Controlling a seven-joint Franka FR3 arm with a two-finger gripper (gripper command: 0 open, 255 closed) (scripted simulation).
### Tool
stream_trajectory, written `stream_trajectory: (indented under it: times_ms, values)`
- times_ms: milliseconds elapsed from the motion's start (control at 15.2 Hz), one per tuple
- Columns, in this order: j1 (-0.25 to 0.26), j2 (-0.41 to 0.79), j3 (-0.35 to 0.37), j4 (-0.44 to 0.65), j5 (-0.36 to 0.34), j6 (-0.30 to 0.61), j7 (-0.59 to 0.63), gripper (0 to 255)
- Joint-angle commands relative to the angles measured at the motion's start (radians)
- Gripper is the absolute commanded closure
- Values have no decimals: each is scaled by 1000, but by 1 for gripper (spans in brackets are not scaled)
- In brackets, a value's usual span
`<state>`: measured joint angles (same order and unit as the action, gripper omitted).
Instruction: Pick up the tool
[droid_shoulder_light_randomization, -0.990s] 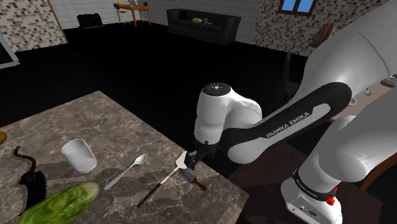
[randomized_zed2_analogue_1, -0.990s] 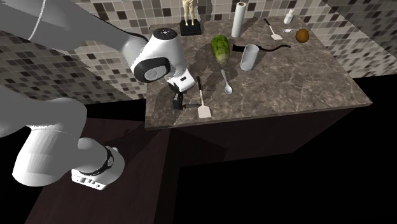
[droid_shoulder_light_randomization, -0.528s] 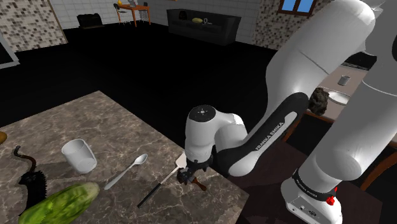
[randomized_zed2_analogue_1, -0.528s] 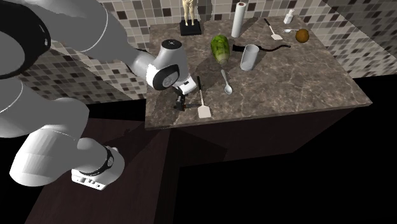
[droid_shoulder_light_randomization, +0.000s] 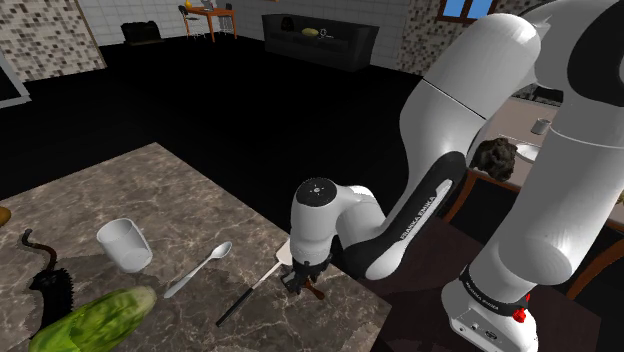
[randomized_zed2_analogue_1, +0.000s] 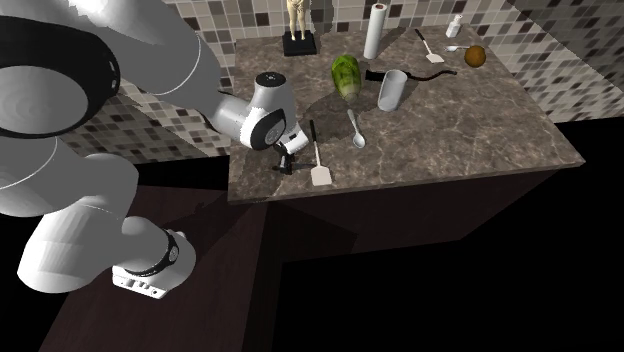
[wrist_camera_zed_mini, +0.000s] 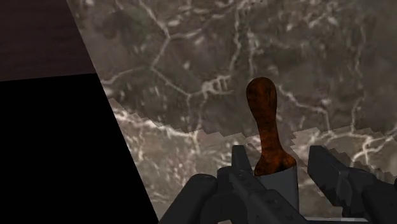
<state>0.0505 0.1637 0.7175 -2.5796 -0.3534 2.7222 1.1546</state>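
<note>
The tool (wrist_camera_zed_mini: 266, 127) has a reddish-brown wooden handle and a grey metal part. It lies flat on the marble counter (droid_shoulder_light_randomization: 150, 190) near the corner closest to the stand. My black gripper (wrist_camera_zed_mini: 280, 168) is down over it, pointing straight at the counter. Its fingers (wrist_camera_zed_mini: 240, 167) stand close on either side of the grey part, with a narrow gap showing at one of them. In the shoulder view the gripper (droid_shoulder_light_randomization: 298, 280) hides most of the tool (droid_shoulder_light_randomization: 313, 291). In the second exterior view the gripper (randomized_zed2_analogue_1: 285, 163) sits at the counter's (randomized_zed2_analogue_1: 450, 130) near left corner.
A spatula (droid_shoulder_light_randomization: 240, 300) with a black handle lies right beside the gripper, a spoon (droid_shoulder_light_randomization: 200, 268) and a white cup (droid_shoulder_light_randomization: 125, 245) beyond. A green vegetable (droid_shoulder_light_randomization: 95, 318) and a black toothed object (droid_shoulder_light_randomization: 50, 290) lie further off. The counter edge (wrist_camera_zed_mini: 127, 153) runs close to the tool.
The arm has swung down and lowered the gripper onto the tool. The fingers have drawn in from wide apart to close around it.
</note>
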Motion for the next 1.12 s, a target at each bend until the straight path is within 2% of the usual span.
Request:
stream_trajectory:
  times_ms: [0, 462, 792, 1056]
  values:
    - [1, 4, -1, 0, -3, 4, 2, 255]
    - [2, 7, -5, -2, -10, 8, 6, 255]
    - [-44, -91, 72, -11, 166, -46, -122, 255]
    - [-50, -173, 98, -9, 299, -100, -219, 255]
